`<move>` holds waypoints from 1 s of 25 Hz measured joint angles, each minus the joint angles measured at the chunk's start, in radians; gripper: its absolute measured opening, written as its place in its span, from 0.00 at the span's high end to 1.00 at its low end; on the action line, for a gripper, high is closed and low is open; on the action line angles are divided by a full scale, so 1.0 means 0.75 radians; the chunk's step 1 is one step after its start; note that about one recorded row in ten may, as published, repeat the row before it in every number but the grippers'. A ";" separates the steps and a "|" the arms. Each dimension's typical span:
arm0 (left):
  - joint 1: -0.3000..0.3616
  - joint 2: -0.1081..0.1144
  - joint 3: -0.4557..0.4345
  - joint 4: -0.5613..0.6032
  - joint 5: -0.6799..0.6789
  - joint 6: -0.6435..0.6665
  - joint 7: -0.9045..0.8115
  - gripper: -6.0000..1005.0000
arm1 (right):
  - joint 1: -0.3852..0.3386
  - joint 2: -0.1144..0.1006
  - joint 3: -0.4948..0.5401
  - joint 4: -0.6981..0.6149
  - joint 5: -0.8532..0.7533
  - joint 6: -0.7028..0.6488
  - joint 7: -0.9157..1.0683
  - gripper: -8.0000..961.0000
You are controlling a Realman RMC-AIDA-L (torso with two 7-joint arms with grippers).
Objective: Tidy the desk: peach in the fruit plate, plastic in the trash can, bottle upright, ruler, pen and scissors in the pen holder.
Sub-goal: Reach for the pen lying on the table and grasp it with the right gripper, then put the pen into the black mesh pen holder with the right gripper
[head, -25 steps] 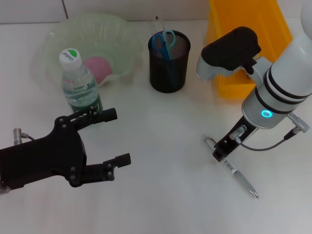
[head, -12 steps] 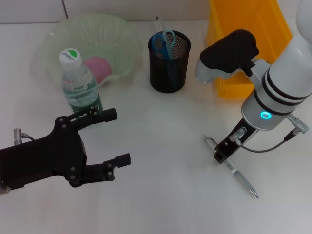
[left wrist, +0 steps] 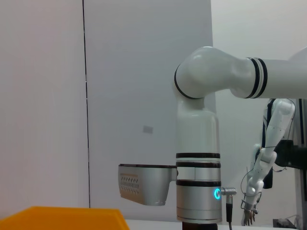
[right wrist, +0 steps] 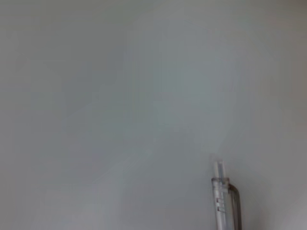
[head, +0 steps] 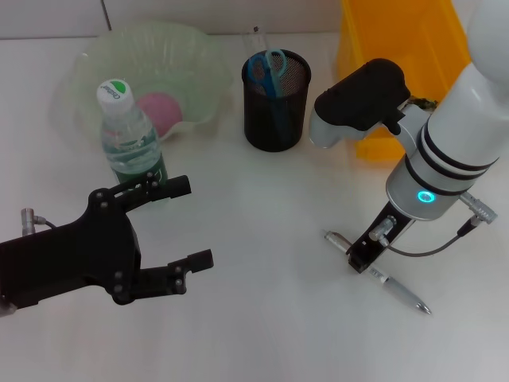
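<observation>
Pen (head: 380,278) lies on our bench (head: 262,318) under our right gripper (head: 359,261), whose fingers' state we cannot tell; left gripper (head: 181,227) hovers, fingers wide.

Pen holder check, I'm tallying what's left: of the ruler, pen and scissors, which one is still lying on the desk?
The pen: it lies flat on the desk under the right tool, while the blue-handled scissors and clear ruler stand in the pen holder.

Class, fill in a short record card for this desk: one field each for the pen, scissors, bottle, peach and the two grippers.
pen: lying on the desk, under the right gripper
scissors: in the pen holder
bottle: upright
peach: in the fruit plate
right gripper: down at the pen
left gripper: open, empty, near the bottle
</observation>
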 joint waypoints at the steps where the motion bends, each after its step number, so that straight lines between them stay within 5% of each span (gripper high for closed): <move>1: 0.000 0.000 0.000 0.000 0.000 0.000 0.000 0.14 | 0.000 0.000 -0.002 0.000 0.000 0.000 -0.001 0.76; 11: 0.000 0.000 -0.005 0.000 0.000 0.006 0.000 0.14 | -0.068 -0.005 0.014 -0.161 -0.004 -0.005 -0.004 0.85; 17: 0.000 0.000 -0.002 -0.001 0.000 0.007 0.009 0.14 | -0.195 -0.010 0.270 -0.509 0.019 0.064 -0.042 0.86; 21: 0.000 -0.001 0.002 -0.003 0.000 0.007 0.020 0.14 | -0.252 -0.008 0.350 -0.651 0.060 0.199 -0.098 0.86; 25: 0.000 -0.002 0.001 -0.010 0.000 0.008 0.027 0.14 | -0.380 -0.001 0.343 -0.712 0.267 0.615 -0.359 0.86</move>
